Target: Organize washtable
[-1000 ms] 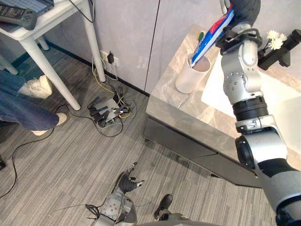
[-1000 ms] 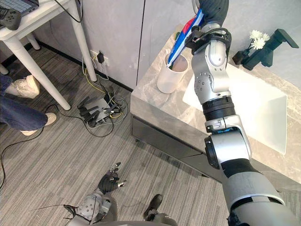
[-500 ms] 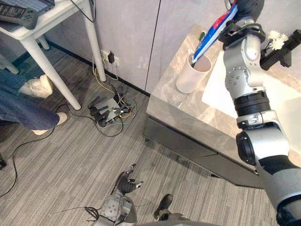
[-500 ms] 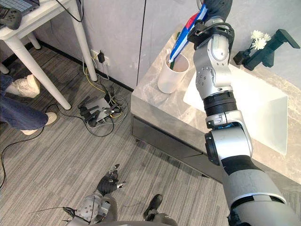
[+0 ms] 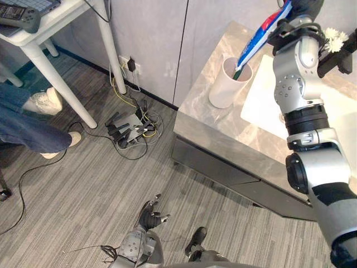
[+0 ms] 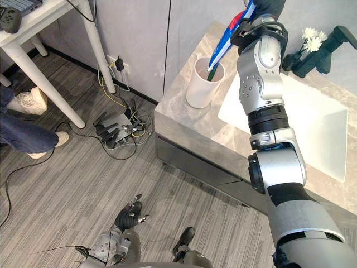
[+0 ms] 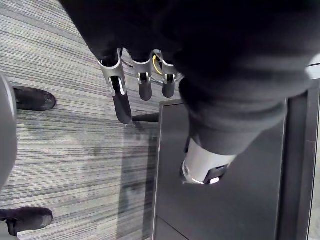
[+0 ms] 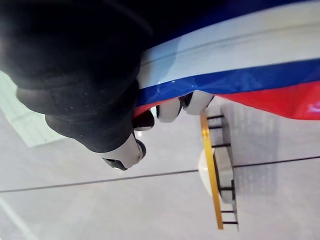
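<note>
A blue, white and red toothpaste tube slants down to a white cup at the left end of the grey stone washtable. The tube's green lower end sits in the cup's mouth. My right hand is raised above the cup and shut on the tube's upper end; in the right wrist view its fingers curl under the tube. My left hand hangs low over the floor, its fingers relaxed and holding nothing.
A white sink lies right of the cup, with white flowers in a black holder behind it. A dark cabinet front runs below the counter. A router with cables, a white table leg and a person's legs are at left.
The right hand has moved right and a little further back, and the tube has moved with it. Its lower end has stayed at the cup's mouth. The left hand has not moved.
</note>
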{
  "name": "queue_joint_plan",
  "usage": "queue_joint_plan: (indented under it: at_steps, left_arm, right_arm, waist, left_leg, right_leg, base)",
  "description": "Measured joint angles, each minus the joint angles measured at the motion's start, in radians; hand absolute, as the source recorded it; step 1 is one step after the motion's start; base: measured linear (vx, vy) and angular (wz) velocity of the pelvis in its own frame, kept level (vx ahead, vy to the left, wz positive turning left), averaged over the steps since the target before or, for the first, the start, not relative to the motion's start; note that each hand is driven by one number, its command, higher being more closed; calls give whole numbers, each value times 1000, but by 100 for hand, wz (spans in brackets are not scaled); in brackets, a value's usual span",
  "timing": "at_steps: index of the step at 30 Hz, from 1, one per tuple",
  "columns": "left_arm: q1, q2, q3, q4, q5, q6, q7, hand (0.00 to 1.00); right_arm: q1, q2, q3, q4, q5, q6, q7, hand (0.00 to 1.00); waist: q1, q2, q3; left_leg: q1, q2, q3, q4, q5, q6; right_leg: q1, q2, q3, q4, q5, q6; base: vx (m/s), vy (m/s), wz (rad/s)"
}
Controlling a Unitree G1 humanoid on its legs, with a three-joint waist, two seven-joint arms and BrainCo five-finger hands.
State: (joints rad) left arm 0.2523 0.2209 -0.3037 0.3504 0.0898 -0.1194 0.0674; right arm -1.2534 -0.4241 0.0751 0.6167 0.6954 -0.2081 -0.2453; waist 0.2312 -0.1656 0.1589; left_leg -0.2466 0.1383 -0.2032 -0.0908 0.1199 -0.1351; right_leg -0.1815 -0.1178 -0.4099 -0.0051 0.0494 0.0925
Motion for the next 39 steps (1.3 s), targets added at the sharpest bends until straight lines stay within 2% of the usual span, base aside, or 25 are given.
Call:
queue_joint_plan:
  at_steps: [10, 24, 34, 39]
  left_arm:
    - [-18, 1, 2, 0, -1, 0, 0, 0]
    - [-18, 0, 5, 0, -1, 0, 1, 0]
    - [-16, 0, 27, -1, -1, 1, 0, 0]
    - [-16, 0, 27, -1, 0, 1, 0, 0]
  right_arm:
    - [-3, 1, 1, 0, -1, 1, 5, 100]
    - [-6, 15, 1, 0, -2, 1, 6, 100]
    - [-6, 26, 13, -1, -19, 2, 13, 100]
    - [-5, 27, 21, -6, -19, 21, 34, 100]
  waist:
    - [1, 0, 36]
    - [2, -1, 37]
    - [2, -11, 42]
    - [2, -11, 42]
  left_leg:
    - [-3, 0, 0, 0, 0, 0]
    - [-1, 2, 1, 0, 0, 0]
    - [4, 3, 3, 0, 0, 0]
    - [6, 3, 3, 0, 0, 0]
  right_leg:
    - [-3, 0, 0, 0, 0, 0]
    - [-1, 2, 1, 0, 0, 0]
    - [2, 2, 3, 1, 0, 0]
    - [4, 2, 4, 2, 0, 0]
  base:
    - [0, 0, 0]
    - [2, 0, 0]
    - [0, 0, 0]
    - [0, 0, 0]
